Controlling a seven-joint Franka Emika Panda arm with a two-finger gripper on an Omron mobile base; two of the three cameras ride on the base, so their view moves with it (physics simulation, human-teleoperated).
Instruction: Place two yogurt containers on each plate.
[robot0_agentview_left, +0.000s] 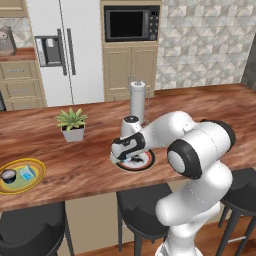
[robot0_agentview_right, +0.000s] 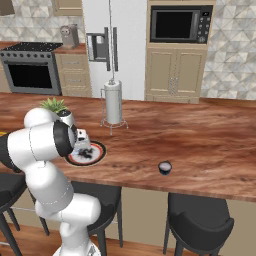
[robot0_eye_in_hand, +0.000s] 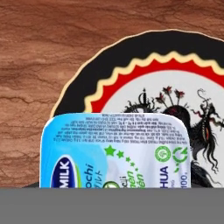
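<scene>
A light blue squarish yogurt container sits close under the hand, just above the white plate with the dark red-black rim. My gripper hovers low over that plate at the counter's front edge, shut on this cup. To the far left lies the yellow-rimmed plate, which carries a round dark yogurt container and a light blue one. Another round dark yogurt container stands alone on the counter, to the right of the gripper and the white plate.
A potted green plant stands behind and left of the white plate. A paper towel holder rises just behind it. Dark stools are tucked under the counter's front edge. Fridge and microwave line the far wall.
</scene>
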